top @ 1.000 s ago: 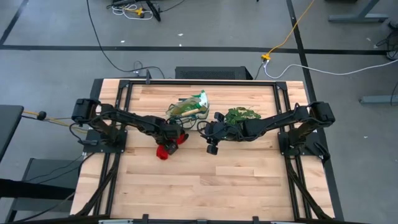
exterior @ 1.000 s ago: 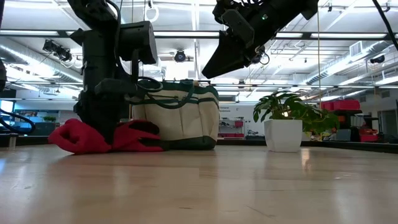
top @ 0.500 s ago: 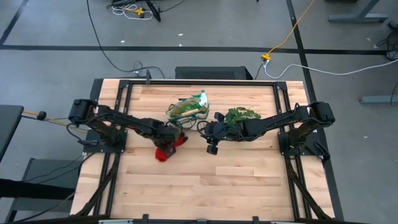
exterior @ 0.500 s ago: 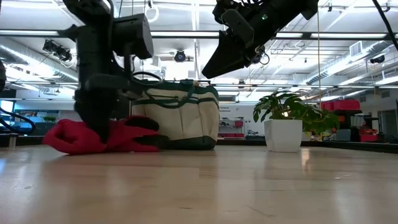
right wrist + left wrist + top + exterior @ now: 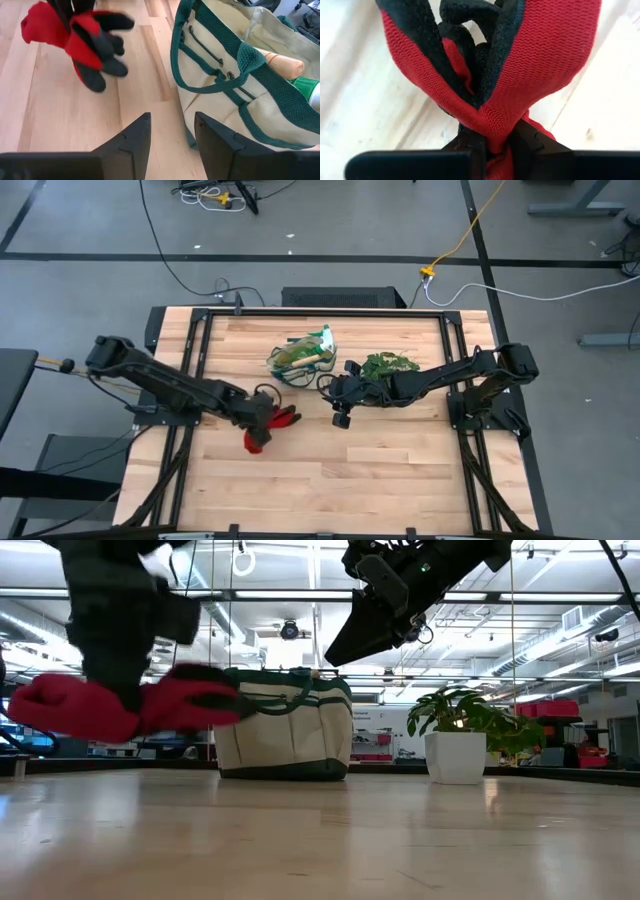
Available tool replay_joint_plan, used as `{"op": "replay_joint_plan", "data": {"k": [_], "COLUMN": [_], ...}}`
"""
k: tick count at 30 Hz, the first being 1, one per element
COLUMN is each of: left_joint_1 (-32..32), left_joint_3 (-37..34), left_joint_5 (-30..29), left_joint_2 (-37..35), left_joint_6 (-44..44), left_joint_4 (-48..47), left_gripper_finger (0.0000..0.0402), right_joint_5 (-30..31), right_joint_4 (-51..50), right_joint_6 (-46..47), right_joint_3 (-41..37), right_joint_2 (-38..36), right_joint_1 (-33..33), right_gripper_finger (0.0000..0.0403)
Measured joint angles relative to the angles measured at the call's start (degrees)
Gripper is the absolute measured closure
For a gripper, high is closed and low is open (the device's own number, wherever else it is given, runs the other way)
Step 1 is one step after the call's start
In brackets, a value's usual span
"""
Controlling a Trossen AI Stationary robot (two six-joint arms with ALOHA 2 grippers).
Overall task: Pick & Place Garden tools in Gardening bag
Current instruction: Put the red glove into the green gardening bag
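My left gripper [image 5: 258, 416] is shut on the pair of red gloves with black palms [image 5: 266, 427], which hang above the table [image 5: 110, 705] to the near left of the gardening bag. The cream bag with green trim [image 5: 303, 356] stands upright on its base [image 5: 285, 730]. A wooden handle [image 5: 282, 62] and the green spray bottle [image 5: 312, 95] stick out of its mouth. My right gripper [image 5: 171, 135] hovers open in the air beside the bag's near side [image 5: 330, 390], with nothing between its fingers. My left gripper pinches a bunched fold of the gloves [image 5: 495, 135] between its two fingers [image 5: 470, 147], several layers together. The fingers come from above, slanting down. The gloves droop to either side below the fingers [image 5: 190, 700], clear of the table.
A leafy plant in a white pot [image 5: 458, 740] stands right of the bag [image 5: 388, 365]. The near half of the wooden table [image 5: 330, 480] is bare. Black frame rails [image 5: 470, 470] run along the table's left and right sides.
My left gripper has risen and drawn back toward the table's near edge. The red gloves, which lay on the table next to the bag, have come up with it and now hang clear of the wood. My right arm has kept still.
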Motion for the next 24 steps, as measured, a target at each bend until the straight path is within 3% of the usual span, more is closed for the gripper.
{"op": "replay_joint_plan", "data": {"k": [7, 15, 24], "left_joint_1": [-3.1, -1.5, 6.5], "left_joint_3": [0.1, 0.2, 0.2], "left_joint_5": [-10.1, -19.7, -21.7], "left_joint_2": [-9.5, -18.0, -19.2], "left_joint_6": [-0.7, 6.5, 20.3], "left_joint_4": [0.4, 2.9, 10.8], "left_gripper_finger": [0.0352, 0.0352, 0.0352], "right_joint_5": [0.0, 1.9, 1.9], "right_joint_4": [0.3, 0.9, 1.7], "right_joint_6": [0.0, -0.5, -0.6], "right_joint_3": [0.0, 0.0, 0.0], "right_joint_2": [0.0, 0.0, 0.0], "right_joint_1": [0.0, 0.0, 0.0], "right_gripper_finger": [0.0248, 0.0248, 0.0248]}}
